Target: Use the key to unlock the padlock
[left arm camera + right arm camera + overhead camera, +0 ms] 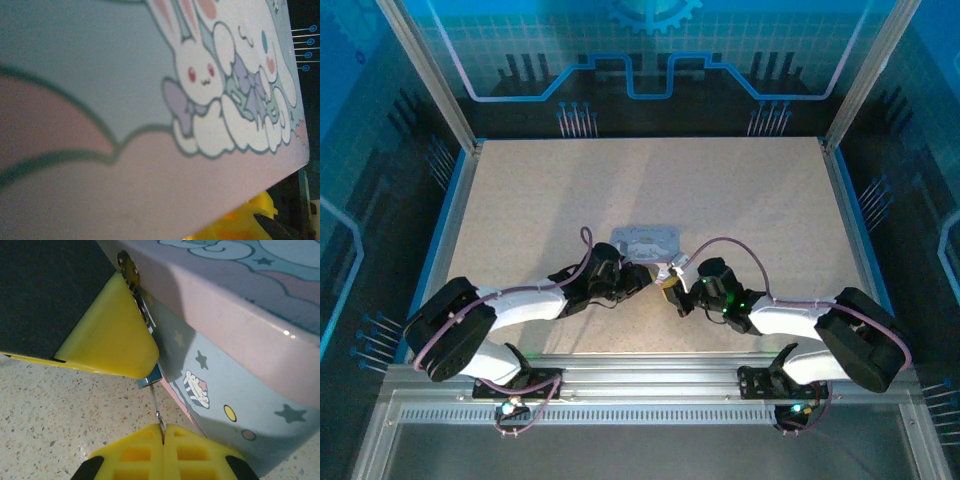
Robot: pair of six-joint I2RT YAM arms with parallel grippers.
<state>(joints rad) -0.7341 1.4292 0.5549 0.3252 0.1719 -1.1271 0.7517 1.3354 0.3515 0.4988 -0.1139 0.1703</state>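
The padlock [149,381] hangs off the tin's [240,390] front, just above the right fingers [140,455], which are closed on the key [156,407], seemingly to feed it upward. The left fingers [110,335] are closed on the padlock, likely steadying it for the key.
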